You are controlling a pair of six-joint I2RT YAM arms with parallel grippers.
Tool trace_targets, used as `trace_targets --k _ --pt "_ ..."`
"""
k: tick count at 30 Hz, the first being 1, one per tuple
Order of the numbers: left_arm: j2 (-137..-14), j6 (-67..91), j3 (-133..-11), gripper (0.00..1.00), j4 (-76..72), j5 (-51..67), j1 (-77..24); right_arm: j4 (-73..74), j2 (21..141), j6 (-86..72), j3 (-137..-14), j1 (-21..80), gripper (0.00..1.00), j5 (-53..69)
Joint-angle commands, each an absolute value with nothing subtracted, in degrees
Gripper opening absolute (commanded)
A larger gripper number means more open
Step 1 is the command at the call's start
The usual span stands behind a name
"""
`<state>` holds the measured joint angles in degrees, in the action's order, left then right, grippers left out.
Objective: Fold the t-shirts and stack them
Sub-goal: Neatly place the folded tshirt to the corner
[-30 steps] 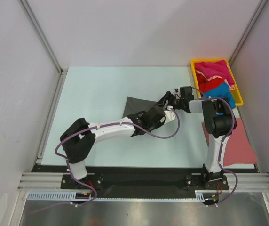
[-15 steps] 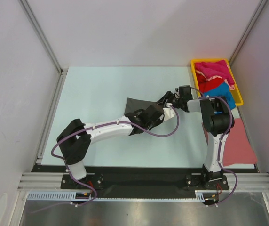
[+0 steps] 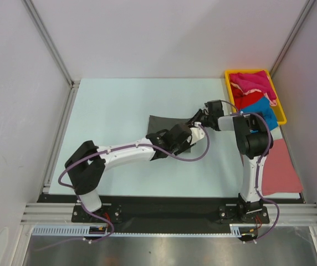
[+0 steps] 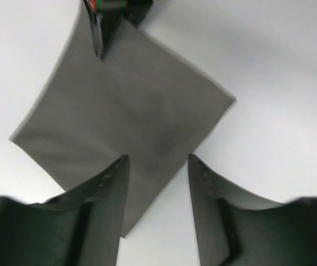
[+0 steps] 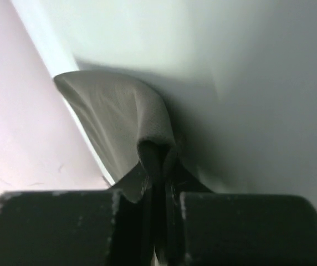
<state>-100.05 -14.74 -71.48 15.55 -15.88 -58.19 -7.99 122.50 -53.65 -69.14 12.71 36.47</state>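
Observation:
A folded dark grey t-shirt [image 3: 164, 123] lies flat mid-table; in the left wrist view it is a diamond [image 4: 131, 105]. My left gripper [image 3: 185, 134] [image 4: 158, 158] hovers open over its near corner, and nothing is between the fingers. My right gripper [image 3: 199, 119] [image 5: 161, 160] is shut on the shirt's far right corner, with a ridge of grey cloth [image 5: 114, 116] bunched up at the fingertips. Magenta [image 3: 252, 82], red [image 3: 246, 100] and blue [image 3: 265, 108] t-shirts lie heaped in the tray. A salmon-pink t-shirt [image 3: 283, 166] lies flat at the right edge.
The yellow tray [image 3: 228, 77] stands at the back right corner. White walls with metal rails close in the table on the left, back and right. Both arms cross over the middle of the table, with the right arm's elbow [image 3: 255, 138] next to the pink shirt.
My left gripper has opened and let go of the grey shirt, rising a little. My right gripper has closed on the shirt's corner.

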Motion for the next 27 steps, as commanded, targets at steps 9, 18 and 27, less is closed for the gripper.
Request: trace_targets --k 9,18,27 --pt "-72.35 5.97 -60.39 0.58 17.13 -10.63 -55.90 7.02 96.53 -45.09 -54.07 15.12 0.00 6.01" --pt "-51.88 13.00 -49.23 0.57 19.69 -3.43 -55.55 32.29 68.95 -49.65 -43.33 16.88 0.00 -12.28" --pt "-47.81 9.58 -47.98 0.57 18.90 1.23 -54.93 46.56 52.39 -52.47 -42.79 13.45 0.00 -26.62"
